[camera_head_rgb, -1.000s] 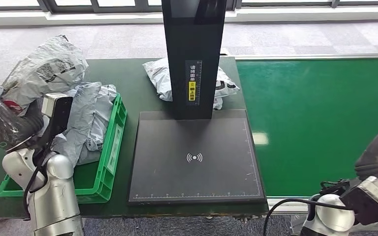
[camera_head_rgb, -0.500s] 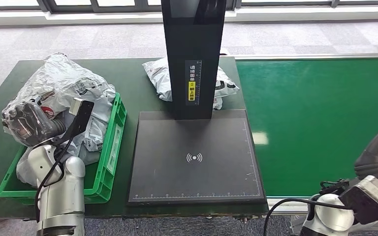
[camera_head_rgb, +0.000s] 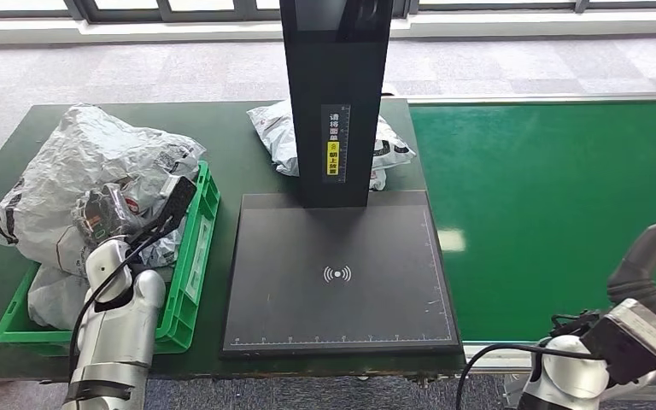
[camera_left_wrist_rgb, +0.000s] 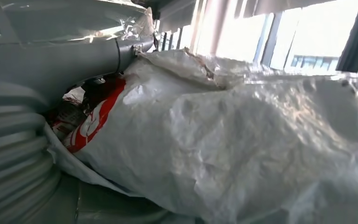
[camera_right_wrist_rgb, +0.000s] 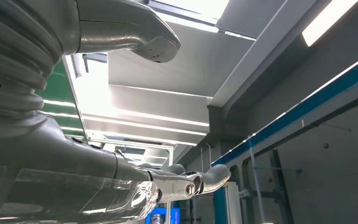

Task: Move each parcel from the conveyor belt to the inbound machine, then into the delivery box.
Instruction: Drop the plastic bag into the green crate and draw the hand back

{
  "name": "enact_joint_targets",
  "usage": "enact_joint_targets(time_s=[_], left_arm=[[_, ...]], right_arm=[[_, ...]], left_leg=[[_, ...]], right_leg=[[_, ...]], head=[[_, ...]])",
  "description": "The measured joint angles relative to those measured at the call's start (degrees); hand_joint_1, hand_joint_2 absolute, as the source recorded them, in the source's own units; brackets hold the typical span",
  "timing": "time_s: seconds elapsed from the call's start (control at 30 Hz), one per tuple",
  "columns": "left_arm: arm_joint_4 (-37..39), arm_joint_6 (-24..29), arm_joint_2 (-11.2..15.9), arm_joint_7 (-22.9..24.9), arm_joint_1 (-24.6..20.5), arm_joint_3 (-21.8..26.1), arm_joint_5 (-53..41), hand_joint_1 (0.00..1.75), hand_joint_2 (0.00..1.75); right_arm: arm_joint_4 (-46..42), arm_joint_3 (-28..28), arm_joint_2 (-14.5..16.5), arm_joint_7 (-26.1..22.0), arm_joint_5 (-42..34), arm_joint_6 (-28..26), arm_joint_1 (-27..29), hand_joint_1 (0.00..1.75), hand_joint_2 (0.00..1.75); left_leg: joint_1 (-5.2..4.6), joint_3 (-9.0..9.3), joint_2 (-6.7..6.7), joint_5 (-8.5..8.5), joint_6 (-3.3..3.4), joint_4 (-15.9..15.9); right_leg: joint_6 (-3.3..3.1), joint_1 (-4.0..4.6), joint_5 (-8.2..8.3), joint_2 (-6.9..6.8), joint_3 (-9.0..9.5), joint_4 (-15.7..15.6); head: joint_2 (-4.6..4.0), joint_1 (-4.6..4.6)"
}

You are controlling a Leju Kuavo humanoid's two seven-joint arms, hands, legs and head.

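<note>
Crinkled grey-white polythene presses against my left hand [camera_head_rgb: 120,209], which grasps a large poly-mailer parcel [camera_head_rgb: 77,184] above the green delivery crate [camera_head_rgb: 190,282]. In the left wrist view the hand [camera_left_wrist_rgb: 51,56] has its fingers laid over the top of the parcel [camera_left_wrist_rgb: 242,149], beside a red printed band; the thumb is under the film.

The parcel overhangs the crate's far and left rim, partly resting on the mailers [camera_head_rgb: 51,295] already lying inside, so I judge it in the final leg of the task: scanned and being settled into the box, not yet let go.

My right hand [camera_right_wrist_rgb: 182,184] hangs low beside the conveyor belt [camera_head_rgb: 555,213], thumb and fingers spread, holding nothing; the view from the head shows the silver right forearm [camera_head_rgb: 628,342] at the lower right.

Between crate and belt lies the black scanning plate [camera_head_rgb: 342,273] of the inbound machine, its column [camera_head_rgb: 335,94] rising behind. One more white mailer [camera_head_rgb: 278,132] lies behind the column on the table, partly hidden.

Handling judgement: the parcel looks light, soft and slack, its film slippery and easily creased, its contents loose inside. A broad grasp across the bulk, gathering a fold of film, should hold better than a pinch at a corner, which may slide or tear.
</note>
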Motion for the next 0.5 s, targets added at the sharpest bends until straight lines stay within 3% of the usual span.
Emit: enact_joint_targets(time_s=[0.43,0.5], left_arm=[[3.79,-3.51,1.44,1.42,-0.74,-2.31,-0.02,1.75,1.75],[3.86,-3.51,1.48,1.51,-0.74,-2.49,-0.03,1.14,1.75]], right_arm=[[0.77,0.0,0.0,0.0,-0.22,0.0,0.0,0.0,1.75],[0.87,0.0,-0.01,0.0,-0.28,0.0,0.01,0.0,1.75]], left_leg=[[0.0,0.0,0.0,-0.01,-0.01,0.0],[0.0,0.0,0.0,-0.01,-0.01,0.0]], right_leg=[[-0.01,0.02,-0.01,0.01,-0.01,0.0],[-0.01,0.02,-0.01,0.01,-0.01,0.0]], head=[[0.0,-0.01],[0.0,-0.01]])
